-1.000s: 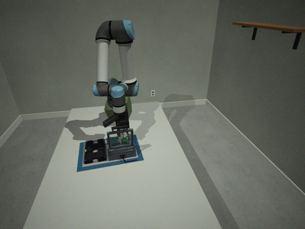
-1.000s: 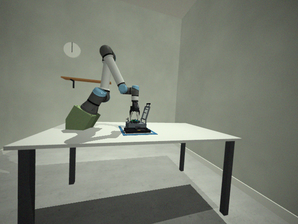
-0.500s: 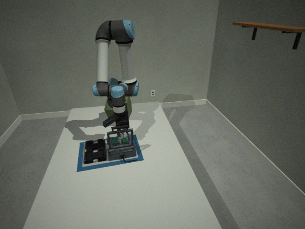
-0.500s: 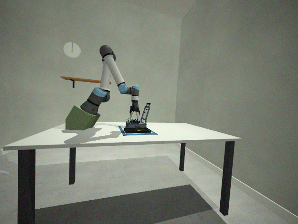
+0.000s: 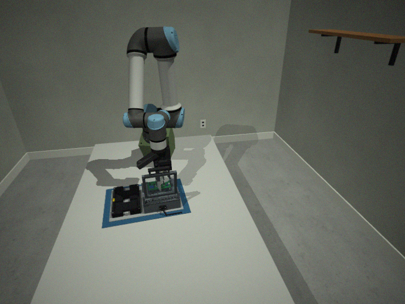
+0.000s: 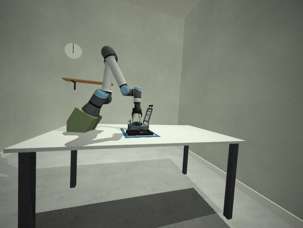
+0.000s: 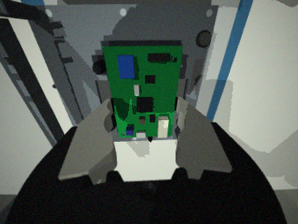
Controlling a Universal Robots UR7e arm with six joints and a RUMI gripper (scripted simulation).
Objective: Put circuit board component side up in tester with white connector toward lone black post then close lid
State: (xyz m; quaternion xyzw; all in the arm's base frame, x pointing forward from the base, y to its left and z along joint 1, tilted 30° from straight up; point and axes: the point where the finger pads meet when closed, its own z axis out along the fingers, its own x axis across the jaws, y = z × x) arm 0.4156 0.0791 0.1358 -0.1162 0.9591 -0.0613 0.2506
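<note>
The pincer (image 5: 162, 185) (image 6: 136, 121) (image 7: 144, 98) holds the circuit board (image 5: 151, 187) (image 6: 137, 122) (image 7: 121, 89) by its long edges; likely light, stiff but fragile, it wants gentle pressure there, clear of components.

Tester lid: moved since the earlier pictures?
No. In the exterior view, the tester lid stands raised at the same lean, with its foot at the same end of the tester body.
</note>
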